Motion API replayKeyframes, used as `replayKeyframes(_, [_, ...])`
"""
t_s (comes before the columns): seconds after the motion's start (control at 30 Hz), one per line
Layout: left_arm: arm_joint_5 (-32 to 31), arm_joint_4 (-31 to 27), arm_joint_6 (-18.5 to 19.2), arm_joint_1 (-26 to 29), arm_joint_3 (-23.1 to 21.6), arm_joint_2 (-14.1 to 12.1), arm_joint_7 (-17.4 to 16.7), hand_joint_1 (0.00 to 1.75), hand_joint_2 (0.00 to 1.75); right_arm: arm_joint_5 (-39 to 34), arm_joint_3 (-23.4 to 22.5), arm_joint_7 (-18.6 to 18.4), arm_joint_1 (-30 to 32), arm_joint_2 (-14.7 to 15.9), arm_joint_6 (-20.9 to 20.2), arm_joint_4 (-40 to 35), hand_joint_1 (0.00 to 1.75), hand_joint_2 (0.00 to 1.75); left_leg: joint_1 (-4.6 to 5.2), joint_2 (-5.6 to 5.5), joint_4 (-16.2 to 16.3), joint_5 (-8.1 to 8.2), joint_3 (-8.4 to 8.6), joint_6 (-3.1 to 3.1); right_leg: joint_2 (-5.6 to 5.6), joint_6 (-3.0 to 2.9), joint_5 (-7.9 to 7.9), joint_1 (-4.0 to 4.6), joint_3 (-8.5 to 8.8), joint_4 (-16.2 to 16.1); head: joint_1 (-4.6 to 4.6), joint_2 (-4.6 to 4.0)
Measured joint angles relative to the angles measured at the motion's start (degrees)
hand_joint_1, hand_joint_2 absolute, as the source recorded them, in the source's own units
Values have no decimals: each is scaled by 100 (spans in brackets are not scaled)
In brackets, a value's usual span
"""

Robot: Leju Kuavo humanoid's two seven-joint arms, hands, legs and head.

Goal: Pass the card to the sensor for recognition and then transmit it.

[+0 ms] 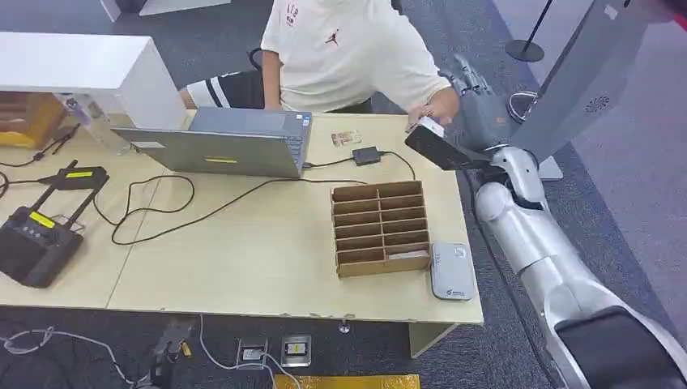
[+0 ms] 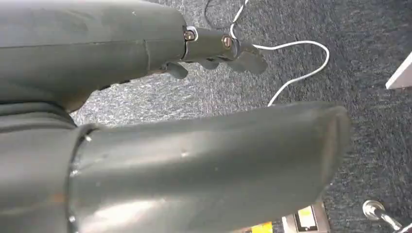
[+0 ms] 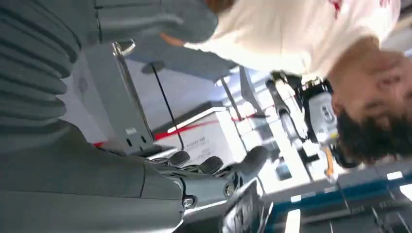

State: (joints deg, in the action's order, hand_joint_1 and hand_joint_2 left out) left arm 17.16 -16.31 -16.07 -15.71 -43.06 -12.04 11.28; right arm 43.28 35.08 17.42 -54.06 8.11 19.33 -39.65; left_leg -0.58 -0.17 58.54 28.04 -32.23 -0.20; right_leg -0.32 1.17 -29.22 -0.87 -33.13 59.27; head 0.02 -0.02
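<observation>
1. The right hand (image 1: 478, 101) is seen raised past the far right corner of the desk (image 1: 243, 267), its fingers (image 3: 214, 165) lightly curled; nothing is pinched in them.
2. A small white object, possibly the card (image 1: 429, 126), is seen just beside those fingers, at the person's hand (image 1: 441, 105) and above a dark device (image 1: 437, 147) that juts from the robot's wrist; the right hand does not hold it.
3. The handover step is not judged to be in hand, with no card being passed to the seated person (image 1: 348, 49).
4. No release is called for next, as the right hand holds no card.
5. The grey sensor (image 1: 451, 271) is seen flat on the desk's near right corner, beside the wooden sorting tray (image 1: 381, 227) and well apart from the raised hand.
6. The left hand (image 2: 214, 53) is seen hanging over the carpet with fingers loosely curled on nothing.
</observation>
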Motion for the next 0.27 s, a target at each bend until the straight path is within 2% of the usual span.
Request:
replayKeyframes(0.13, [149,4,-107,88,13,-2,146,0,0,-217,-75,243,-206,118,651,-39,0,175,1,0,1,0,1,0,-1,0,0,0,-1,-2,-4,0])
replayKeyframes(0.27, [284,13,-208,237,28,-2,199,0,0,-734,-471,592,-497,537,1664,-111,0,175,5,-7,4,-1,0,2,-15,0,0,-3,2,-7,-2,0])
